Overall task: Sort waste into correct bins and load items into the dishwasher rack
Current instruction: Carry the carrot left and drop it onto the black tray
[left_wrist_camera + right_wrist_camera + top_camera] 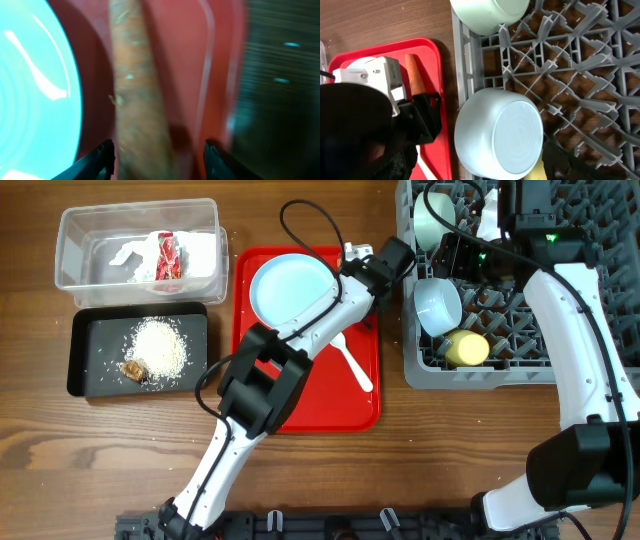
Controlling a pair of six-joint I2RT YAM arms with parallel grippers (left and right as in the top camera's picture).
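Two arms in view, carrot not gripped

Left gripper [159, 155] sits at the far right corner of the red tray [310, 402]. Its fingers are about half open, one on each side of the carrot [140, 100]. Left wrist view is blurred, so I can't tell whether they touch it. Carrot lies flat on the red tray, just right of the plate [290, 288]. Plate takes the far half of the red tray. Spoon [355, 368] is on the red tray too, nearer the front, right of centre.

Right gripper [455, 255] hangs over the rack [520, 330], which stands just right of the red tray. It is open, though the right wrist view shows only a dark bit of finger at the bottom edge.

In the rack, along the side nearest the red tray: green bowl [435, 215] at the back, blue bowl [500, 132] upside down in the middle, yellow cup [465, 348] at the front.

Left of the red tray: clear tub [75, 245] at the back with wrapper paper [165, 255] inside. Black tray [90, 340] is in front of it, holding rice [158, 345] and a brown scrap [133, 368].
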